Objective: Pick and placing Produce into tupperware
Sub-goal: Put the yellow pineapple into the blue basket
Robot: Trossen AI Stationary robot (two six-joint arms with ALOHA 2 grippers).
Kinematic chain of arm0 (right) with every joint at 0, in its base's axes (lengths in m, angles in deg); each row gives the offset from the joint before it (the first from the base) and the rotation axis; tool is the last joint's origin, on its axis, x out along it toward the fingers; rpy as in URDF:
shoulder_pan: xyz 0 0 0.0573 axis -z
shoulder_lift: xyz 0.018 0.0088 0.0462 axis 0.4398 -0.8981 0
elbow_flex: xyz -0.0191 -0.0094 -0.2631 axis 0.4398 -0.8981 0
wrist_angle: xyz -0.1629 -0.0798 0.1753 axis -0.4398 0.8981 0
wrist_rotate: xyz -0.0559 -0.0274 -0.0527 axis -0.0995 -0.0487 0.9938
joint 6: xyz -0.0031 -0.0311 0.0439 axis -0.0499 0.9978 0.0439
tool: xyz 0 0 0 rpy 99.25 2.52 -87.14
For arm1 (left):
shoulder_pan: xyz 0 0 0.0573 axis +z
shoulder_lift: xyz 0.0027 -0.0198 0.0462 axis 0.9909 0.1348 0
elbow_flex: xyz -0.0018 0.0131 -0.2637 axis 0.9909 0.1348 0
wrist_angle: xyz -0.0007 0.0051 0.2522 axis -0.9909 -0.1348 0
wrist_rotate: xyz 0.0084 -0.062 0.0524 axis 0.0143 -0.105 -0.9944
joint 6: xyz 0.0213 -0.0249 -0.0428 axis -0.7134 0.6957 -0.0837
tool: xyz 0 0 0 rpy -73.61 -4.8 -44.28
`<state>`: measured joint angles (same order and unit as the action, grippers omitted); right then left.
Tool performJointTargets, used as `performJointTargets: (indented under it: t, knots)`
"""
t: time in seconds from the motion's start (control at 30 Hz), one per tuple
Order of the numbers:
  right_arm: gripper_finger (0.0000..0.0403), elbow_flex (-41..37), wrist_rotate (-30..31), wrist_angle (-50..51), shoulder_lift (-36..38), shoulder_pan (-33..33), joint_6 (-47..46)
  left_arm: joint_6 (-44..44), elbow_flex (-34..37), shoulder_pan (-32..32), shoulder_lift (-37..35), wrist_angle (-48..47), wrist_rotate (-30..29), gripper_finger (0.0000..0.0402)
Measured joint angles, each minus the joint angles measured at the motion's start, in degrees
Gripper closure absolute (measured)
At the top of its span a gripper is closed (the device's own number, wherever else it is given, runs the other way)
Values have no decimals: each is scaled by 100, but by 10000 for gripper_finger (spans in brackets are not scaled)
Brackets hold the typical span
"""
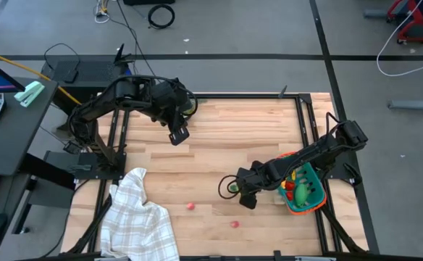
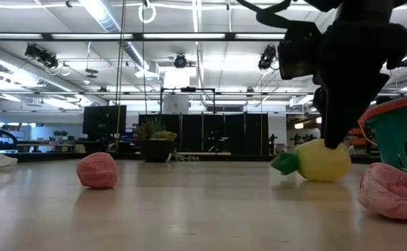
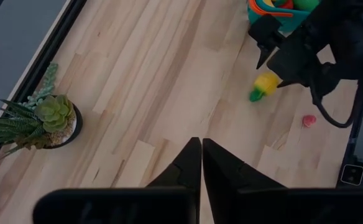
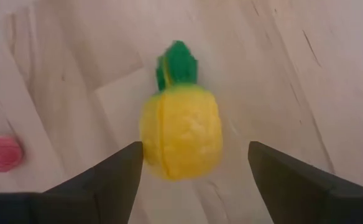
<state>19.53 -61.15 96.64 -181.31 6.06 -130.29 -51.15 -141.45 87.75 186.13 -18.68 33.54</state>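
Observation:
A yellow pepper with a green stem [image 4: 181,130] lies on its side on the wooden table, also seen in the high view [image 1: 232,187] and the low view [image 2: 322,160]. My right gripper [image 4: 195,148] is open and points down over it, one finger on either side [image 1: 242,191]. The teal tub with an orange rim [image 1: 314,206] stands on the table behind that gripper and holds red, green and yellow pieces. Two tiny red fruits [image 1: 190,206] [image 1: 235,224] lie on the table near its near edge. My left gripper [image 3: 201,162] is shut and hangs above the far left of the table [image 1: 177,134]. My right gripper comes at the pepper from above with its fingers across the yellow body. One fingertip [image 4: 135,155] stands right at the pepper's side [image 4: 147,140], and I cannot tell whether it touches. The other finger [image 4: 275,168] is clear of it. The pepper rests on the table.
A small potted green plant [image 3: 51,121] stands at the table's far left edge, near my left arm. A white checked cloth [image 1: 139,217] lies crumpled at the near left corner. One of the red fruits lies between the pepper and the cloth. The black frame [image 1: 302,116] borders the table.

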Motion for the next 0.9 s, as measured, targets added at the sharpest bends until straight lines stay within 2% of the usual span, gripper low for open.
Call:
performJointTargets:
  t: [0.3, 0.6, 0.9]
  knots:
    - [103, -230, 2, -623, 0, 41, 21, 0, 0, 1, 0, 2, -1, 377]
    - [103, -491, 183, -814, 0, 39, 508, 0, 0, 0, 0, 7, -1, 383]
    - [103, -476, 398, -1093, 0, 41, 1887, 2, 0, 1, 0, 9, -1, 377]
